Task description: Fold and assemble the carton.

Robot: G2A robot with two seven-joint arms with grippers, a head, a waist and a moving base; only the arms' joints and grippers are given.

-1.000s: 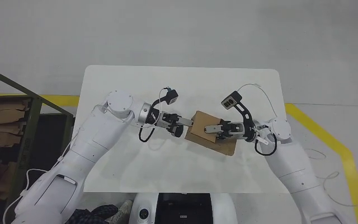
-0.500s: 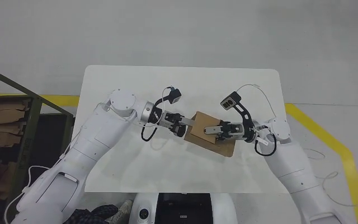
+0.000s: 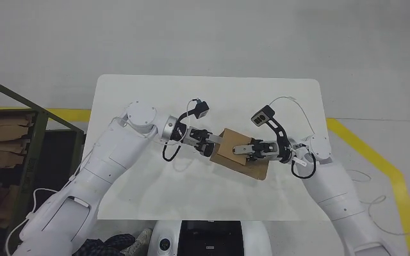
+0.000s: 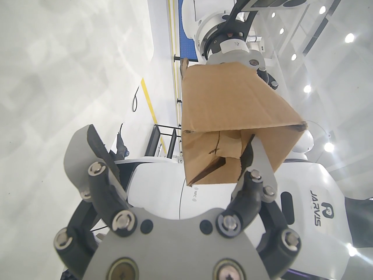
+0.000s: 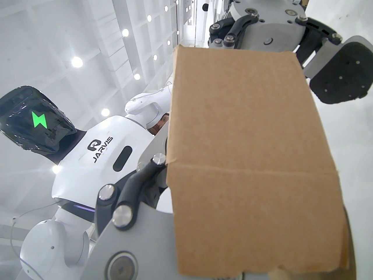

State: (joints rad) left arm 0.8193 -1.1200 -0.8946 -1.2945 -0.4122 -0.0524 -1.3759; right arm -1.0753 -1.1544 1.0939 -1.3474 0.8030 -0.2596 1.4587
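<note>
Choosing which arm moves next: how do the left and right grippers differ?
The left gripper is open, one finger inside the open carton; the right gripper is shut on its panel. The left works one end, the right the opposite. Both touch the carton.

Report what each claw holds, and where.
Right claw grips the carton by its upper panel. Left claw open, one finger inside the carton's open end, clamping nothing.

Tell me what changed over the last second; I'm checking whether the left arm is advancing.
The left claw, open, edged slightly toward the brown cardboard carton, one finger at its open end. The right claw kept its grip on the carton, which barely shifted.
</note>
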